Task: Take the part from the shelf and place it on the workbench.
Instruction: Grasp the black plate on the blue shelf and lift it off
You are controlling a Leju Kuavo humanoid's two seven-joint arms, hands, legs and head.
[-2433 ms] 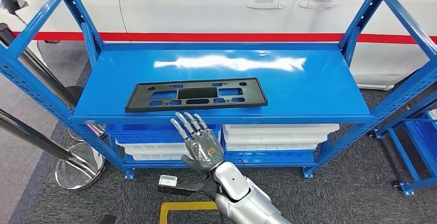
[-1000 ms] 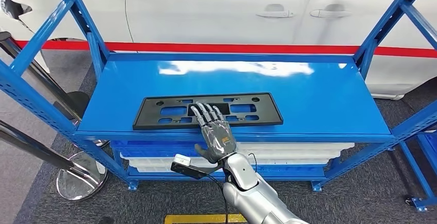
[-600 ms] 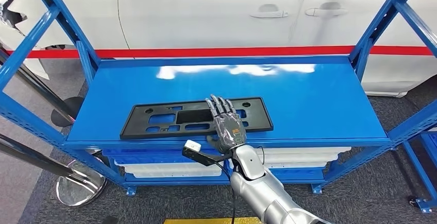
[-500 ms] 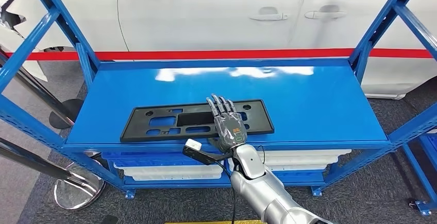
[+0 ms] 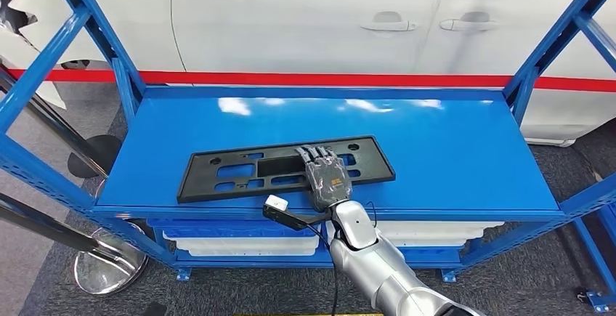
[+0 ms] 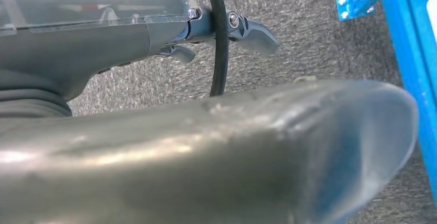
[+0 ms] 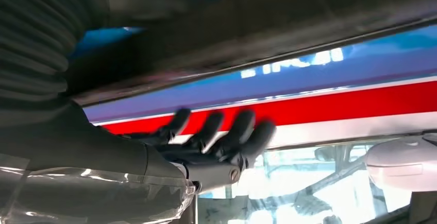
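The part, a flat black plate with cut-outs, lies on the blue shelf near its front edge, so the task is only at its beginning. The right hand is stretched out over the right half of the part, palm down, with its fingers straight and a little apart; they hold nothing, and the right wrist view shows them extended as well. Whether they touch the part or only hover just above it cannot be told. The left hand's fingers are too little visible in the left wrist view to judge. Still to do: grip the part, lift it, carry it to the workbench and put it down.
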